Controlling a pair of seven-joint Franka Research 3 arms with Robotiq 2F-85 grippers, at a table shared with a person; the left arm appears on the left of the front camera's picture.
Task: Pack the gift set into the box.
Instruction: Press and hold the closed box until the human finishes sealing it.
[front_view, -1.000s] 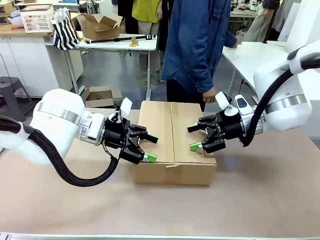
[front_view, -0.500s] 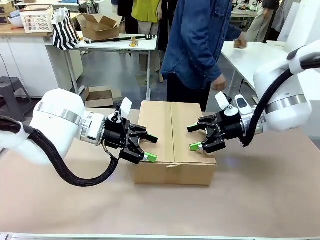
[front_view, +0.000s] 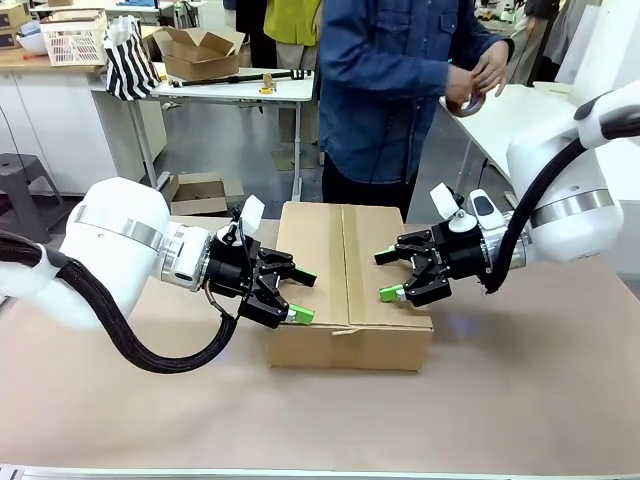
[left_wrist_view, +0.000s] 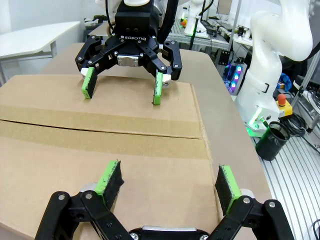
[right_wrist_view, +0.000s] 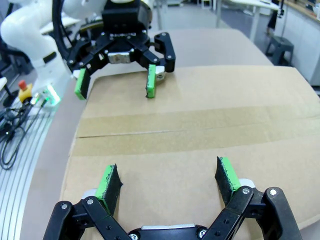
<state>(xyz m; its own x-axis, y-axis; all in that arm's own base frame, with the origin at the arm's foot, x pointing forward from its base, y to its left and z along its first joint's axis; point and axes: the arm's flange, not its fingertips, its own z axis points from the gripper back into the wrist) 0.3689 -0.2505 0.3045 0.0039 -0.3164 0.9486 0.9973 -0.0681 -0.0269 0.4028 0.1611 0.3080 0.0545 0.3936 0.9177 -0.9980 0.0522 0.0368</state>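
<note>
A: Where's the box (front_view: 349, 283)?
B: Mid-tabletop (front_view: 520, 390), flaps closed. The left gripper (front_view: 296, 296) and right gripper (front_view: 390, 275) hover over its opposite ends, both spread wide, empty.
A: And beyond?
B: At the far edge, a person's hands (front_view: 478, 78) meet.

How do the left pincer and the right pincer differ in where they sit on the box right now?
The left pincer comes in at the box's left near corner; the right pincer comes in from the right, farther back. The left pincer sits lower in the front view than the right pincer. Both are open, empty, over the closed flaps, facing each other.
</note>
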